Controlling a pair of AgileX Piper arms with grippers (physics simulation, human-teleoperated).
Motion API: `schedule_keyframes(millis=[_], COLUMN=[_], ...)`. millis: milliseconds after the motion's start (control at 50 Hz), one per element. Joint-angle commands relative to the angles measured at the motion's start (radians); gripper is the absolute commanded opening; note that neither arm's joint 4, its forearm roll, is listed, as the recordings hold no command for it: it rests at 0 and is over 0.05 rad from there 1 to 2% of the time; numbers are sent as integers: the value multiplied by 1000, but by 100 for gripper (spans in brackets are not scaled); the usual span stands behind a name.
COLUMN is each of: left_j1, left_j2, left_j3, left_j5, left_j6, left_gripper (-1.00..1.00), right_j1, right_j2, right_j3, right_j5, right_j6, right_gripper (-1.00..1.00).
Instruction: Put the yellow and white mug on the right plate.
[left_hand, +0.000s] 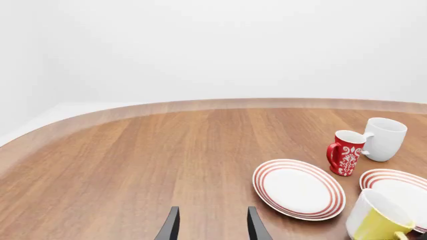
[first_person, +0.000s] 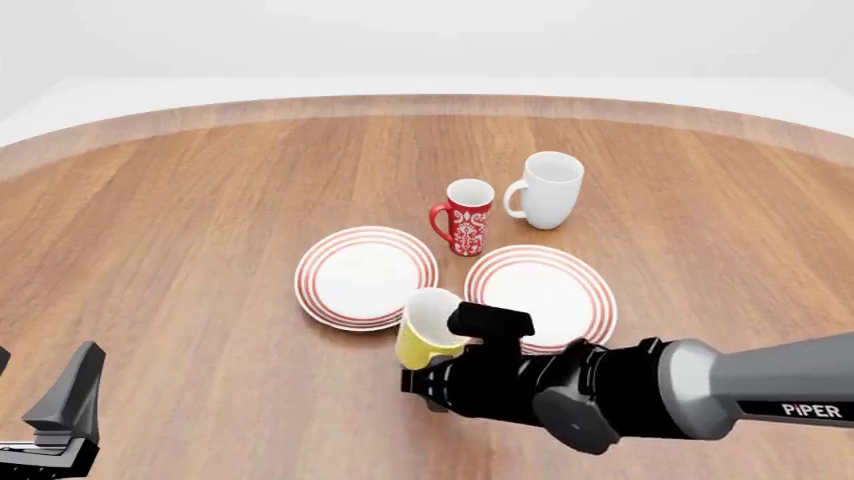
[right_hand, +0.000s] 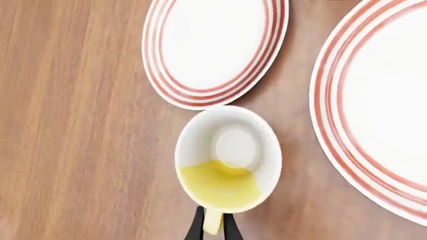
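Note:
The yellow and white mug (first_person: 429, 330) is tilted, its white inside facing up, just in front of the gap between the two red-ringed plates. My right gripper (right_hand: 213, 221) is shut on its yellow handle, seen from above in the right wrist view, where the mug (right_hand: 227, 160) fills the middle. The right plate (first_person: 574, 300) lies bare just right of the mug and also shows as the plate (right_hand: 393, 110) in the right wrist view. My left gripper (left_hand: 212, 222) is open and holds nothing, low at the near left (first_person: 67, 400), far from the mug (left_hand: 373, 220).
The left plate (first_person: 364, 277) lies bare beside the right one. A red mug with a white pattern (first_person: 467, 217) and a taller plain white mug (first_person: 547, 190) stand just behind the plates. The right arm's dark body (first_person: 587, 385) covers the table in front of the right plate.

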Motion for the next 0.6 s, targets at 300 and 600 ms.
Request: schedule_keyframes(millis=[300,600], left_j1=[0,0], left_j2=[0,0], left_j3=[0,0], left_j5=[0,0], left_j6=[0,0], left_gripper=[100,100], right_j1=[-84,-196], right_j2=[-105,-183], right_j3=[-32,-67], right_j5=[149,257], right_j6=[-116,-242], right_gripper=[-100,-100])
